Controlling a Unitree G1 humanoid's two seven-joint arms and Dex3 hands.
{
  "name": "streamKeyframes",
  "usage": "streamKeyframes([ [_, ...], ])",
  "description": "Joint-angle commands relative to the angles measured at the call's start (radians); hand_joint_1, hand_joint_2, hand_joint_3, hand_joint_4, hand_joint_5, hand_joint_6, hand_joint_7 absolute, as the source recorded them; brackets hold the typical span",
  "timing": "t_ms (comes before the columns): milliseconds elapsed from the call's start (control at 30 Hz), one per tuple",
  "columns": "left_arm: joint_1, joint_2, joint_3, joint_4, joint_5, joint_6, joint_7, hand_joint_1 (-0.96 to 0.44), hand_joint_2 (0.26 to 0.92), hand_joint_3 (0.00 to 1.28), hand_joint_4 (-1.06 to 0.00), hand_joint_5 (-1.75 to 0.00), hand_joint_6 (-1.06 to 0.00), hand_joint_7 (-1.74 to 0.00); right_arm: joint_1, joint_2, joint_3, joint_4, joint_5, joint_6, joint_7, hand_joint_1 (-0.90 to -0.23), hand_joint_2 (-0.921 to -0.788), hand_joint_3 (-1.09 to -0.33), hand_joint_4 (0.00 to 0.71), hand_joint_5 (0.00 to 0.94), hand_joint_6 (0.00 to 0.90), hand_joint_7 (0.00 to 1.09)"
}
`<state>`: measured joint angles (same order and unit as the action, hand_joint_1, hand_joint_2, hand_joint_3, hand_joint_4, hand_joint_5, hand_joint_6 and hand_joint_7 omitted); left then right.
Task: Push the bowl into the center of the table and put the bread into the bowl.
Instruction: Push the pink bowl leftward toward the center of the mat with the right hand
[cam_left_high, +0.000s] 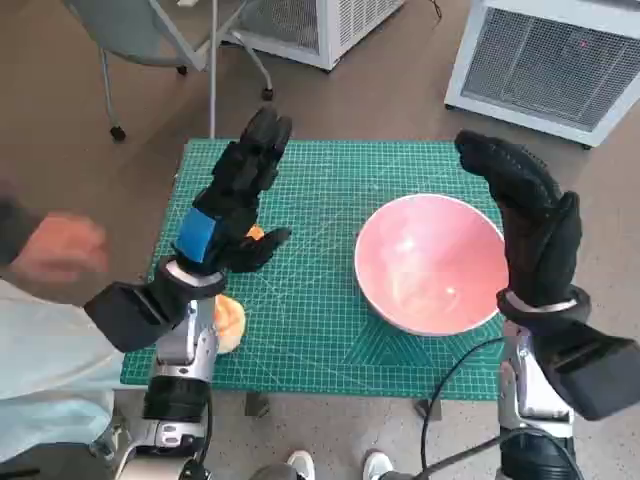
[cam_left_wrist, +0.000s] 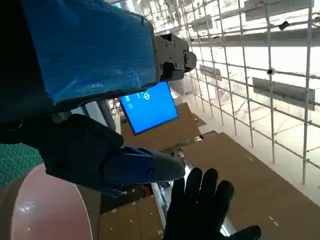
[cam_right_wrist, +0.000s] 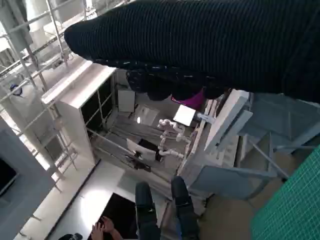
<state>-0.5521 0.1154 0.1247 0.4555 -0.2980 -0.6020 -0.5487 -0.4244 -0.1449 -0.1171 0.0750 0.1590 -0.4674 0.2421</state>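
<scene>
Left hand: black, blue tape across its back, raised above the left half of the table, fingers spread and stretched toward the far edge; it holds nothing.

Right hand: black knitted glove, raised upright at the right side, fingers extended and apart; holds nothing. It is raised well above the bowl's height, to the right of the bowl; it does not touch it.

Bowl: pink, wide, empty, upright, on the right half of the green cutting mat that covers the table. It sits right of centre.

Bread: pale orange-tan, near the left front corner of the mat, largely hidden behind the left forearm. A small orange patch by the left thumb may be another part of it; cannot tell.

Also present: a person's blurred hand at the left edge; a chair and white cabinets on the floor beyond the table.

Step in hand, as judged: the push, not yet done. Next move calls for the right hand to press the bowl's right wall leftward toward centre; the left hand must then drop back to reach the bread.
</scene>
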Motion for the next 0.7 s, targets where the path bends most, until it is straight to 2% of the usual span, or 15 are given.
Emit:
streamKeyframes([
  [33,-0.004,0.002,-0.007,-0.007,0.009,-0.009,0.004,-0.58,0.921,0.31,-0.02,0.0,-0.13,-0.01,0.02,0.006,0.0,0.016,0.0,0.001,-0.009,-0.708,-0.921,-0.708,0.17,0.003,-0.001,0.46],
  [700,-0.011,0.01,-0.004,0.005,0.01,-0.011,-0.002,-0.57,0.921,0.31,-0.02,0.0,-0.13,-0.01,0.02,0.002,-0.001,0.015,0.006,0.003,-0.008,-0.698,-0.921,-0.71,0.17,0.002,-0.001,0.46],
])
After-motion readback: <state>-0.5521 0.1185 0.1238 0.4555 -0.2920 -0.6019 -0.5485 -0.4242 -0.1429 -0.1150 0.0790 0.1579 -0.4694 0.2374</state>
